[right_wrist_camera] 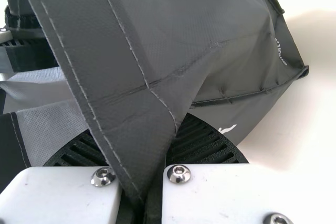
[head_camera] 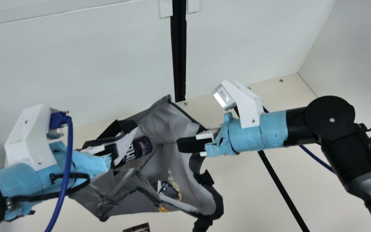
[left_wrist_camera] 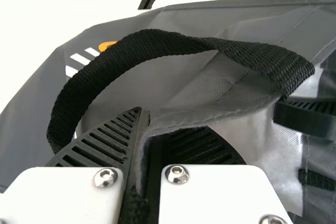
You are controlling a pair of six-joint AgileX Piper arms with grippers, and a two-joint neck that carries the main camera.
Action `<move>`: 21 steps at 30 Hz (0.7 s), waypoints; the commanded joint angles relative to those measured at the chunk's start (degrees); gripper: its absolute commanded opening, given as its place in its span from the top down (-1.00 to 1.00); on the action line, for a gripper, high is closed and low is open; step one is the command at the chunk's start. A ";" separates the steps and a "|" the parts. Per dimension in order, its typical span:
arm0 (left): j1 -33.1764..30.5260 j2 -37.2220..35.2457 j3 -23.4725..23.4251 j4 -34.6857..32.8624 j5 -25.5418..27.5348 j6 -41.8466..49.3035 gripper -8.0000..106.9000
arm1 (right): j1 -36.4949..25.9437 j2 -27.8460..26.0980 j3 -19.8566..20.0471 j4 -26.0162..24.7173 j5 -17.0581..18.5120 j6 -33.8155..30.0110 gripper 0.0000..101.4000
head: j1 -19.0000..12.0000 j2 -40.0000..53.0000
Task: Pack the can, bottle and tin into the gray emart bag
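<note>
The gray bag (head_camera: 134, 206) hangs open-mouthed between my arms in the main view. My left gripper (head_camera: 110, 150) holds one side of its rim and my right gripper (head_camera: 192, 144) the opposite side. Inside lie a purple can (head_camera: 142, 147) with white lettering and, deeper, a round item (head_camera: 170, 190) with dark label and yellowish edge; whether tin or bottle, I cannot tell. In the left wrist view, my left gripper (left_wrist_camera: 148, 148) is shut on the rim fabric beside a black handle (left_wrist_camera: 157, 43). In the right wrist view, my right gripper (right_wrist_camera: 152, 174) pinches a folded edge of the bag (right_wrist_camera: 210, 56).
A small dark printed item (head_camera: 138, 228) lies at the main view's bottom edge, below the bag. White walls stand behind the cream table (head_camera: 246, 190). A black strip (head_camera: 282, 190) crosses the table under my right arm.
</note>
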 commanded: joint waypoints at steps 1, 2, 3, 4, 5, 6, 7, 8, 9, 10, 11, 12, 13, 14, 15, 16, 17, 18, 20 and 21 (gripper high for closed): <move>-0.15 -0.07 -0.15 0.25 -0.37 -0.18 0.68 | 0.00 0.00 0.00 0.00 0.00 0.00 1.00 | -1.30 -0.05; -0.22 -0.14 -0.22 0.37 -0.57 -0.28 0.68 | 0.00 0.00 0.00 0.00 0.00 0.00 1.00 | -1.30 -0.05; -0.37 -0.21 -0.30 0.54 -0.83 -0.48 0.68 | 0.00 0.00 0.00 0.00 0.00 0.00 1.00 | -1.30 -0.05; -0.49 -0.29 -0.38 0.69 -1.05 -0.66 0.68 | 0.00 0.00 0.00 0.00 0.00 0.00 1.00 | -1.30 -0.05; -0.63 -0.38 -0.46 0.80 -1.33 -0.81 0.68 | 0.00 0.00 0.00 0.00 0.00 0.00 1.00 | -1.30 -0.05; -0.80 -0.45 -0.56 0.92 -1.58 -0.96 0.68 | 0.00 0.00 0.00 0.00 0.00 0.00 1.00 | -1.30 -0.05; -0.59 -0.37 -0.51 0.86 -1.36 -0.89 0.68 | 0.00 0.00 0.00 0.00 0.00 0.00 1.00 | -1.30 -0.05; -0.75 -0.37 -0.47 0.96 -1.63 -0.89 0.68 | 0.00 0.00 0.00 0.00 0.00 0.00 1.00 | -1.30 -0.05; -0.75 -0.37 -0.47 0.80 -1.64 -0.89 0.68 | 0.00 0.00 0.00 0.00 0.00 0.00 1.00 | -1.30 -0.05; -0.75 -0.37 -0.47 0.94 -1.64 -0.89 0.68 | 0.00 0.00 0.00 0.00 0.00 0.00 1.00 | -1.30 -0.05; -0.75 -0.37 -0.47 0.87 -1.64 -0.89 0.68 | 0.00 0.00 0.00 0.00 0.00 0.00 1.00 | -1.30 -0.05; -0.75 -0.37 -0.47 0.87 -1.64 -0.89 0.68 | 0.00 0.00 0.00 0.00 0.00 0.00 1.00 | -1.30 -0.05; -0.75 -0.37 -0.47 0.87 -1.64 -0.89 0.68 | 0.00 0.00 0.00 0.00 0.00 0.00 1.00 | -1.30 -0.05; -0.75 -0.37 -0.47 0.87 -1.64 -0.89 0.68 | 0.00 0.00 0.00 0.00 0.00 0.00 1.00 | -1.30 -0.05; -0.75 -0.37 -0.47 0.87 -1.64 -0.89 0.68 | 0.00 0.00 0.00 0.00 0.00 0.00 1.00 | -1.30 -0.05; -0.75 -0.37 -0.47 0.87 -1.64 -0.89 0.68 | 0.00 0.00 0.00 0.00 0.00 0.00 1.00 | -1.30 -0.05; -0.75 -0.37 -0.47 0.87 -1.64 -0.89 0.68 | 0.00 0.00 0.00 0.00 0.00 0.00 1.00 | -1.30 -0.05; -0.75 -0.37 -0.47 0.87 -1.64 -0.89 0.62 | 0.00 0.00 0.00 0.00 0.00 0.00 1.00 | -1.30 -0.05; -0.75 -0.37 -0.47 0.87 -1.64 -0.89 0.51 | 0.00 0.00 0.00 0.00 0.00 0.00 1.00 | -1.30 -0.05; -0.75 -0.37 -0.47 0.87 -1.64 -0.89 0.45 | 0.00 0.00 0.00 0.00 0.00 0.00 1.00 | -1.30 -0.05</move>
